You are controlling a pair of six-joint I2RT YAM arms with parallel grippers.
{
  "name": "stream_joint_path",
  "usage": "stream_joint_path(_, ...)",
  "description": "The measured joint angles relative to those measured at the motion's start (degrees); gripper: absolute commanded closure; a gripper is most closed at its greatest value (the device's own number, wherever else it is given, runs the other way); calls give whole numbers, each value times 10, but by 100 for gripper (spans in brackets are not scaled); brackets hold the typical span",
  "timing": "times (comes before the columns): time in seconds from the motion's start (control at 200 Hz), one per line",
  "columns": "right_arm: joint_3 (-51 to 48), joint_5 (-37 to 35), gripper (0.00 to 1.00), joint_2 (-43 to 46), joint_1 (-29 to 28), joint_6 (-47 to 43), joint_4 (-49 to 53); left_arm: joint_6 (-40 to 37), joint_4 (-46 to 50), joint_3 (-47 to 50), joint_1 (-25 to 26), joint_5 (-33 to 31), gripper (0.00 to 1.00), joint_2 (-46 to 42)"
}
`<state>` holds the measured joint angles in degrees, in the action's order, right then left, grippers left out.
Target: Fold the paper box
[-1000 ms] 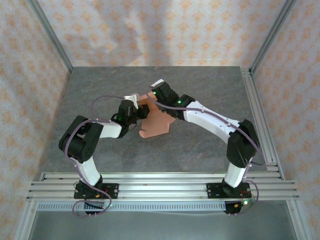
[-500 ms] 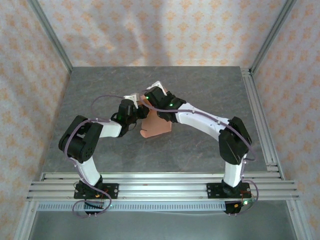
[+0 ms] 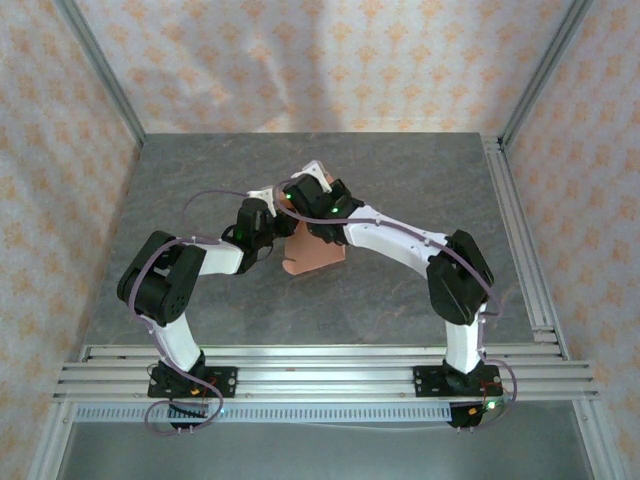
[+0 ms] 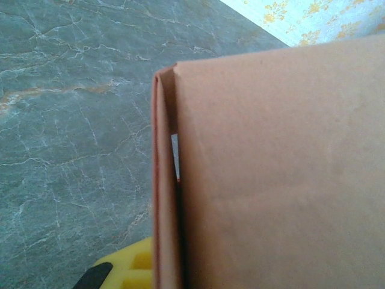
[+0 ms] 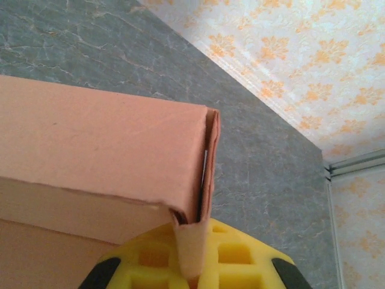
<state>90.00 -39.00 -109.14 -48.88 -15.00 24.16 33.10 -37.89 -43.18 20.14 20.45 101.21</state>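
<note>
Bench note, overhead view. The left arm point(image 3: 165, 285) is reaching toward the paper box point(image 3: 318, 252) from its left. The wrist is pressing up against the box's left edge. The box is sitting around the middle of the grey desk point(image 3: 430, 180), with its upper part tucked under both wrists. I cannot tell whether its lower edge is touching the desk.

Left wrist view. The left jaws are clenching the paper box point(image 4: 271, 168) along its left edge. A narrow folded flap point(image 4: 162, 198) is lying against the box's broad salmon wall, with a thin slit showing between them. One yellow pad point(image 4: 129, 271) is sitting just left of that flap, touching it.

Overhead view. The right arm point(image 3: 400, 235) is coming in from the right of the box, its wrist hanging over the box's upper right part, just beside the left wrist.

Right wrist view. The right jaws are clenching a small tab point(image 5: 187, 247) at the box's point(image 5: 96, 144) near right corner. The tab is running down into the yellow pad point(image 5: 234, 259), and the box's doubled corner edge is standing just above it.
</note>
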Motion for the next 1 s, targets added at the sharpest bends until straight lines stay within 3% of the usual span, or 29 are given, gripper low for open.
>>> stream_joint_path(0.055, 0, -8, 73, -1, -3, -3, -3, 0, -1, 0, 0, 0, 100, 0)
stream_joint_path(0.12, 0, -16, 70, -1, -4, -11, -7, -3, -4, 0, 1, 4, 100, -1)
stream_joint_path(0.155, 0, -22, 74, -1, -4, -12, -9, -2, -4, 0, 2, 4, 100, -2)
stream_joint_path(0.24, 0, -31, 100, -3, -5, -16, -14, -2, -7, 0, 2, 6, 100, -5)
stream_joint_path(0.48, 0, -78, 100, -11, -16, -17, -44, 0, -7, 0, 3, 3, 100, -11)
stream_joint_path(0.551, 0, -86, 84, -12, -19, -18, -50, 0, -7, 0, 3, 2, 100, -13)
stream_joint_path(0.611, 0, -90, 82, -12, -21, -21, -54, 0, -8, 0, 3, 1, 100, -15)
stream_joint_path(0.631, 0, -91, 84, -12, -21, -23, -54, 0, -7, 0, 3, 1, 100, -16)
stream_joint_path(0.671, 0, -94, 100, -12, -22, -27, -54, 0, -7, 0, 3, 1, 100, -17)
stream_joint_path(0.826, 0, -101, 100, -13, -22, -26, -64, 9, -5, 0, 3, -1, 100, -18)
stream_joint_path(0.876, 0, -102, 82, -13, -22, -26, -65, 14, -5, 0, 3, -1, 100, -18)
stream_joint_path(0.896, 0, -103, 80, -14, -23, -26, -66, 14, -5, 0, 3, -1, 100, -18)
stream_joint_path(0.921, 0, -103, 84, -14, -23, -27, -67, 15, -5, 0, 3, -1, 100, -18)
stream_joint_path(0.946, 0, -103, 100, -15, -23, -27, -66, 15, -5, 0, 4, -1, 100, -18)
stream_joint_path(1.001, 0, -104, 100, -16, -24, -30, -67, 16, -4, 0, 4, -2, 100, -18)
